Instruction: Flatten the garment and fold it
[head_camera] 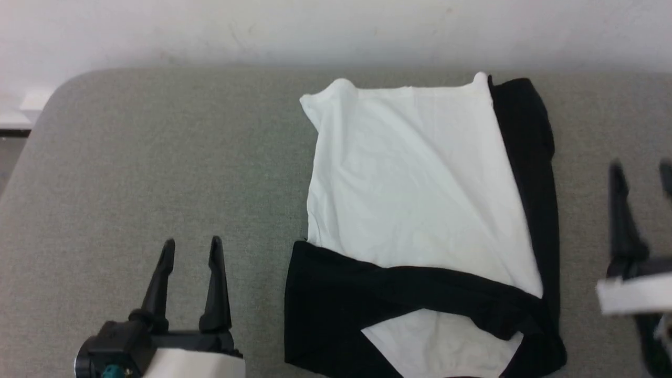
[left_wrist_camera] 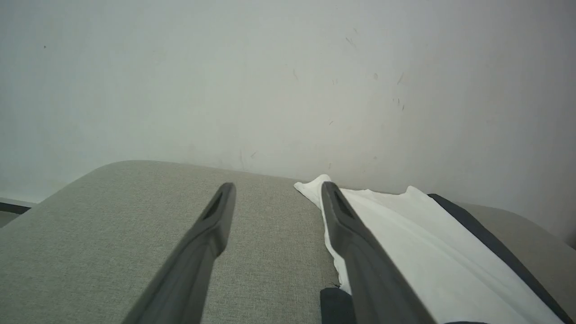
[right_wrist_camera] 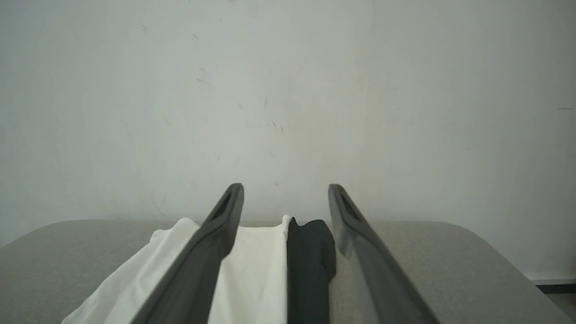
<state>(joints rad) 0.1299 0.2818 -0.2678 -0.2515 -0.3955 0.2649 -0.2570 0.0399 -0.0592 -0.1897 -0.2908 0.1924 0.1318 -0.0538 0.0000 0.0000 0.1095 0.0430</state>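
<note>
The garment (head_camera: 415, 178), a white T-shirt with black sleeves, lies folded into a rough rectangle on the grey padded table (head_camera: 157, 157). One black sleeve crosses its near end and another runs down its right side. My left gripper (head_camera: 192, 245) stands open at the lower left, well clear of the cloth, with nothing between its fingers. My right gripper (head_camera: 641, 169) hovers open at the right edge, just right of the black sleeve. In the left wrist view the garment (left_wrist_camera: 405, 238) lies to the right of the open left gripper (left_wrist_camera: 278, 188). The right wrist view has the open right gripper (right_wrist_camera: 285, 188) above the garment (right_wrist_camera: 261, 265).
A pale wall (head_camera: 336, 26) stands right behind the table's far edge. The table's rounded far-left corner (head_camera: 68, 84) drops to the floor. Bare grey surface stretches left of the garment, and a narrower strip (head_camera: 583, 131) lies to its right.
</note>
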